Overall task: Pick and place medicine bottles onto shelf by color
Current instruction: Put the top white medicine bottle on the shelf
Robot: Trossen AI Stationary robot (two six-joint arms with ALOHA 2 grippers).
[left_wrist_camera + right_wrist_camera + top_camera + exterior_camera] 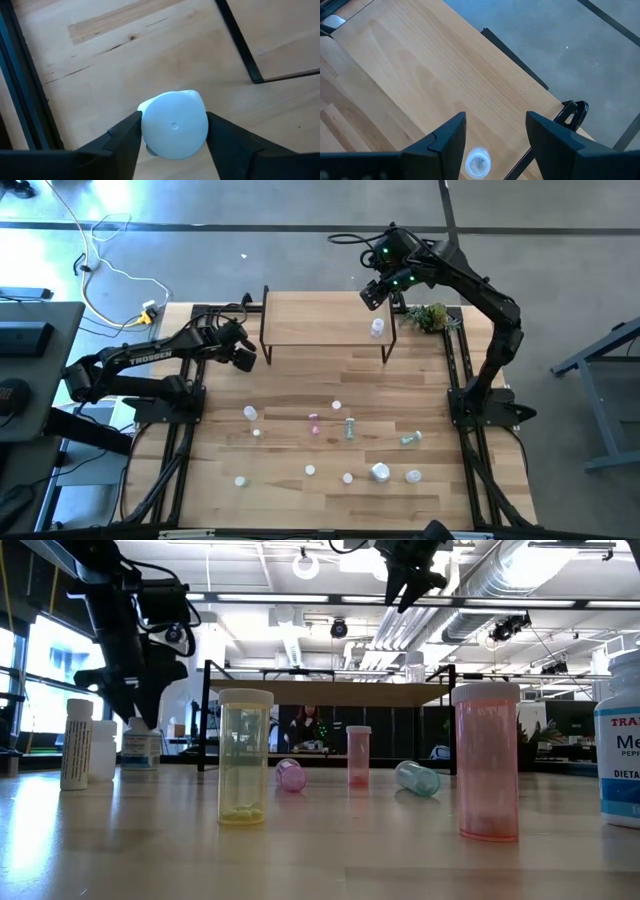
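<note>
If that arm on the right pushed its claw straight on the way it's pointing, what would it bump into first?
Probably the shelf. The right end effector hangs open above that board, pointing down at bare wood beside a clear bottle standing there. How high it hangs is unclear.

Shelf [320, 320]: at the table's far edge, midway between the two arms.
Bottle on shelf [377, 328]: upright, near the shelf's right end.
Plant sprig [428, 316]: on the table [290, 395], just right of the shelf.
Left gripper [243, 356]: just left of the shelf's left legs, low over the table.
Right gripper [374, 295]: above the shelf's right end, behind the bottle there.
Loose bottles [330, 442]: scattered over the table's near half, in front of the shelf.
</note>
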